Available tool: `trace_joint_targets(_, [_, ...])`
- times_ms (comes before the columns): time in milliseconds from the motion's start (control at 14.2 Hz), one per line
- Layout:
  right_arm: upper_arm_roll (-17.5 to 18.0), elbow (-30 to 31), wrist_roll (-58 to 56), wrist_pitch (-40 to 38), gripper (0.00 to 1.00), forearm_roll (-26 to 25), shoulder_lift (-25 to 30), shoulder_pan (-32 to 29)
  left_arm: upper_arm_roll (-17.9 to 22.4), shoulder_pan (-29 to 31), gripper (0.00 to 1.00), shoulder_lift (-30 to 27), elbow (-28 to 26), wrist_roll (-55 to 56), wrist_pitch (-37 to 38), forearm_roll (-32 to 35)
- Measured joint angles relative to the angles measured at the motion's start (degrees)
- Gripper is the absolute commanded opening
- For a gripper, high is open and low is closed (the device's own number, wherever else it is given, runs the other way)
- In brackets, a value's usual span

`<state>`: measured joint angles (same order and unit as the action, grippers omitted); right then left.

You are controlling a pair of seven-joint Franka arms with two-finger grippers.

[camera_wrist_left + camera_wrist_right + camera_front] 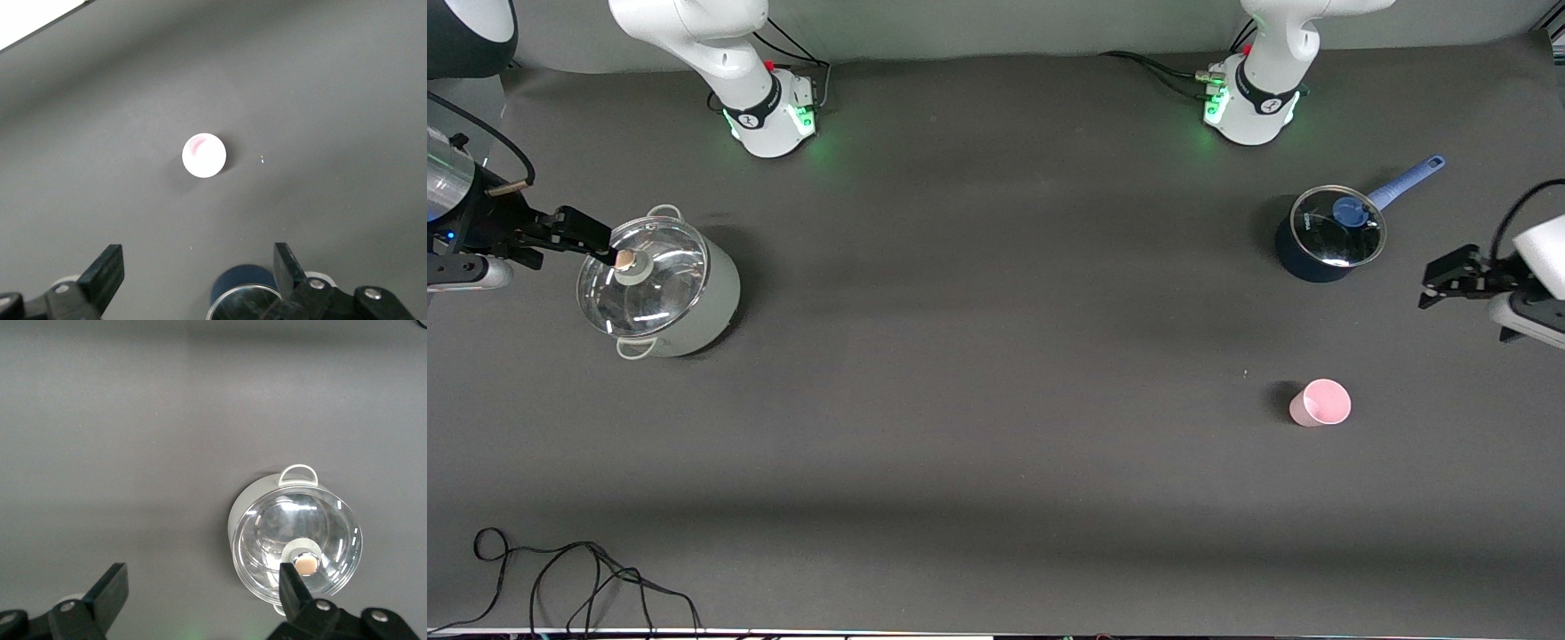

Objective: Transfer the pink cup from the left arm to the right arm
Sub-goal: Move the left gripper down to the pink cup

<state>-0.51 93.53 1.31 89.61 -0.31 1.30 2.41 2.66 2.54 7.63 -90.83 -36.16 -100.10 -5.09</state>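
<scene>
The pink cup stands upright on the dark table toward the left arm's end, nearer to the front camera than the blue saucepan. In the left wrist view the cup shows from above, well apart from the fingers. My left gripper hangs open and empty over the table at the left arm's end, beside the saucepan; it also shows in its wrist view. My right gripper is open and empty over the edge of the grey-green pot at the right arm's end; it also shows in its wrist view.
A blue saucepan with a glass lid and a long blue handle stands toward the left arm's end; it also shows in the left wrist view. A grey-green pot with a glass lid stands toward the right arm's end. A black cable lies at the table's front edge.
</scene>
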Motion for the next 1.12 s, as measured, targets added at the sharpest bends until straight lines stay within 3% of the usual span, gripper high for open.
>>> trace_joint_targets(281, [0.0, 0.1, 0.0, 0.0, 1.0, 0.0, 0.0, 0.0, 0.2, 8.5, 1.0, 4.9, -0.1, -22.3, -0.9, -12.5])
trace_joint_targets(562, [0.0, 0.1, 0.0, -0.2, 1.0, 0.0, 0.0, 0.0, 0.3, 17.4, 1.0, 14.8, -0.2, -48.1, -1.0, -27.4])
trace_joint_targets(773, [0.0, 0.1, 0.0, -0.2, 1.0, 0.0, 0.0, 0.0, 0.3, 21.1, 1.0, 22.1, -0.7, -64.4, -1.0, -36.8])
trace_joint_targets(1125, [0.0, 0.1, 0.0, -0.2, 1.0, 0.0, 0.0, 0.0, 0.2, 25.6, 1.0, 32.1, -6.0, -92.4, -1.0, -53.2])
